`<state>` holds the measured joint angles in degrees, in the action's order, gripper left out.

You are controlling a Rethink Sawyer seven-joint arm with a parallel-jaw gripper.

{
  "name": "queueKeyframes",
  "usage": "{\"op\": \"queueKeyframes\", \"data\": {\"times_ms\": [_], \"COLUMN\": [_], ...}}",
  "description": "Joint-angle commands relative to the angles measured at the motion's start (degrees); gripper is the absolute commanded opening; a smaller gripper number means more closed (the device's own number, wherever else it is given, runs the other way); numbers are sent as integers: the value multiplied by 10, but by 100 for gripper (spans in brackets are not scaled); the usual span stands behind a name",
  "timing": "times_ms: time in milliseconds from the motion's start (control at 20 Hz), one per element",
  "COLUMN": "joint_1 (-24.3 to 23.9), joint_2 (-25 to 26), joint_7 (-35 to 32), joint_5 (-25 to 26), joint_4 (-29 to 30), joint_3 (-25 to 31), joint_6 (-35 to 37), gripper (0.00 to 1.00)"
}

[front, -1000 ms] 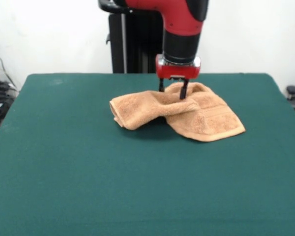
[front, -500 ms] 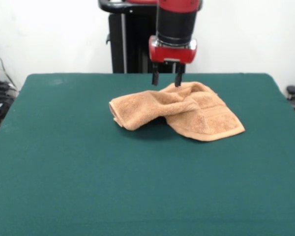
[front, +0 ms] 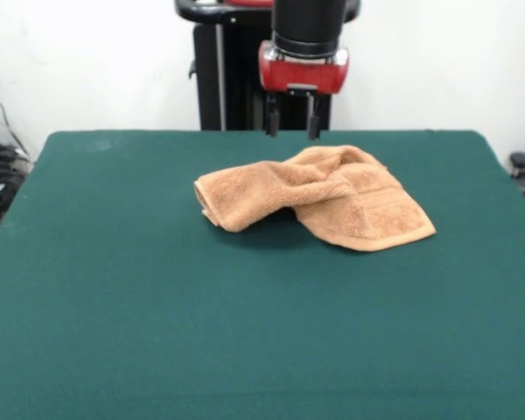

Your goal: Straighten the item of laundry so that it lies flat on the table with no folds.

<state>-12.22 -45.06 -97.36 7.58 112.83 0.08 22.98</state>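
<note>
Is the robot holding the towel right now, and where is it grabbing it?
No, nothing is held. The gripper hangs open and empty above the crumpled orange-tan towel, which lies on the green table.

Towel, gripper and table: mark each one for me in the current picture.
towel [front: 332, 197], front view, on its bunched middle folds.
gripper [front: 291, 115], front view, midway between the two open fingertips.
table [front: 157, 315], front view, on bare green cloth.

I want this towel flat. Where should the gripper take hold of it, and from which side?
Probably the towel's pointed corner at picture right, which lies single-layered on the table. The open gripper should come straight down and pull outward, away from the bunched fold.
</note>
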Motion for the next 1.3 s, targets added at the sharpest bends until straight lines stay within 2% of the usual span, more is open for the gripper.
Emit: {"op": "queueKeyframes", "data": {"times_ms": [50,500,1300], "joint_1": [-19,-14,50], "joint_2": [5,55,130], "joint_7": [-13,-26,-74], "joint_5": [-3,5,-17], "joint_4": [19,-19,-108], "joint_3": [68,69,53], "joint_6": [61,39,29], "gripper": [100,100,100]}}
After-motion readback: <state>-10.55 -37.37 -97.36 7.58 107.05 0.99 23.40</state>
